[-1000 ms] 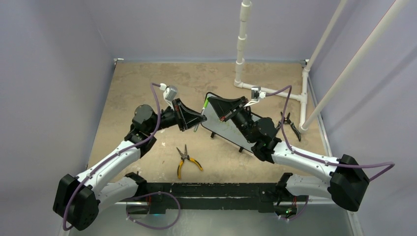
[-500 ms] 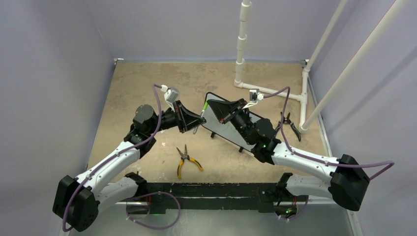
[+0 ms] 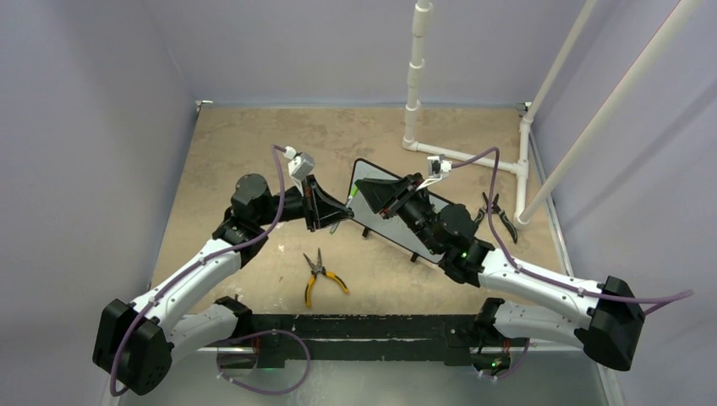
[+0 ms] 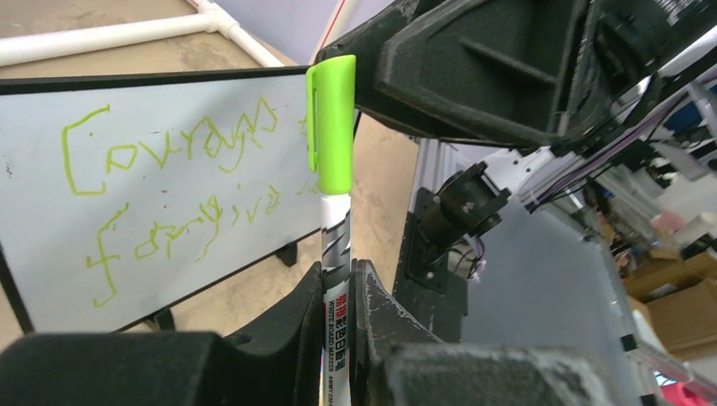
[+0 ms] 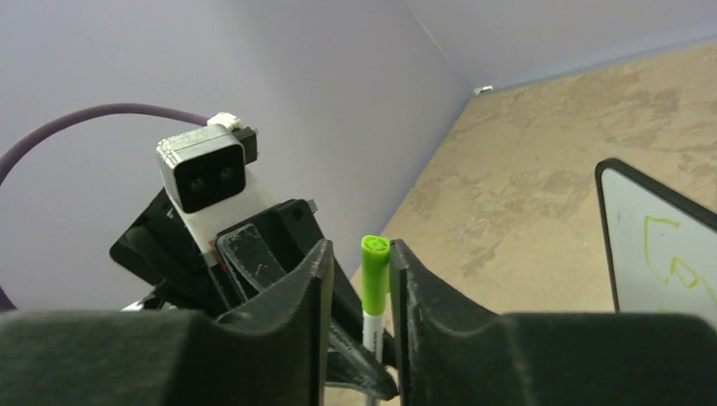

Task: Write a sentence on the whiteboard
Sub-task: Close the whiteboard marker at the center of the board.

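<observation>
The whiteboard is standing in the middle of the tabletop, half hidden under the right arm. Only the left wrist view is showing both green rows of the sentence. The left fingers are gripping the marker. The right fingers are standing parted around its cap.

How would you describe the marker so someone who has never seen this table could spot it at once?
Start at the whiteboard standing mid-table. At its left end in the top view, the left gripper clamps a thin white marker. Its bright green cap sets it apart from the yellow-handled pliers lying nearer the arm bases.
</observation>
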Available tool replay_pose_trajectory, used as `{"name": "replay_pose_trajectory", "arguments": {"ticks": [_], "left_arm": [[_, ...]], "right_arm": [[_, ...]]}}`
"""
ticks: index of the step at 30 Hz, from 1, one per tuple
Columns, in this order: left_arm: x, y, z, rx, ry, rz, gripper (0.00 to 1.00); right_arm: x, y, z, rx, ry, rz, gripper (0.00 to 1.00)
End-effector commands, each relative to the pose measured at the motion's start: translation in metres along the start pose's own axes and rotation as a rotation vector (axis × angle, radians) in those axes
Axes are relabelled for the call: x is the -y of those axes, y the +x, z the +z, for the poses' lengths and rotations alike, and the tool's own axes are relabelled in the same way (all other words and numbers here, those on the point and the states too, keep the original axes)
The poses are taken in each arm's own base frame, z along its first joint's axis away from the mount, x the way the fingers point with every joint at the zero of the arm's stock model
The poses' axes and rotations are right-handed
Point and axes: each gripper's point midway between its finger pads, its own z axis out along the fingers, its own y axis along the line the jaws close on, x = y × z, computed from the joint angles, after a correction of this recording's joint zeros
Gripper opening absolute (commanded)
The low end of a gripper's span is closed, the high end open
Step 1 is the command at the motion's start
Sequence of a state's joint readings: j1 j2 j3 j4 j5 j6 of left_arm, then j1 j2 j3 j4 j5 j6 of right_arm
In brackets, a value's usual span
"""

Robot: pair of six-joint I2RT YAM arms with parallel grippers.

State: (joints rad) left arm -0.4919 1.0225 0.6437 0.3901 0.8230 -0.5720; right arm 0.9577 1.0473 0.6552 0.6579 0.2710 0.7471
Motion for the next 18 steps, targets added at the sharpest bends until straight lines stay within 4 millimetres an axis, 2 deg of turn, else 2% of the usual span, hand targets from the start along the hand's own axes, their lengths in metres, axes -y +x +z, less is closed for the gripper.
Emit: {"name": "replay_pose_trajectory", "arguments": {"ticks": [1, 7, 9, 18], "left_arm": [[0.002, -0.001, -0.002, -0.034, 0.006, 0.097, 0.00], [-0.003, 0.001, -0.003, -0.047, -0.022, 0.101, 0.00], [-0.002, 0.002, -0.004, -0.051, -0.017, 0.103, 0.00], [0.009, 0.005, -0.003, -0.060, 0.026, 0.121, 0.00]], "right_arm": [[-0.029, -0.008, -0.005, -0.030, -0.056, 0.031, 0.39], [-0.036, -0.025, -0.008, 0.012, -0.057, 0.020, 0.62], [-0.035, -0.027, -0.005, 0.017, -0.045, 0.011, 0.64], [-0.022, -0.009, 0.007, -0.039, 0.013, -0.020, 0.65]]}}
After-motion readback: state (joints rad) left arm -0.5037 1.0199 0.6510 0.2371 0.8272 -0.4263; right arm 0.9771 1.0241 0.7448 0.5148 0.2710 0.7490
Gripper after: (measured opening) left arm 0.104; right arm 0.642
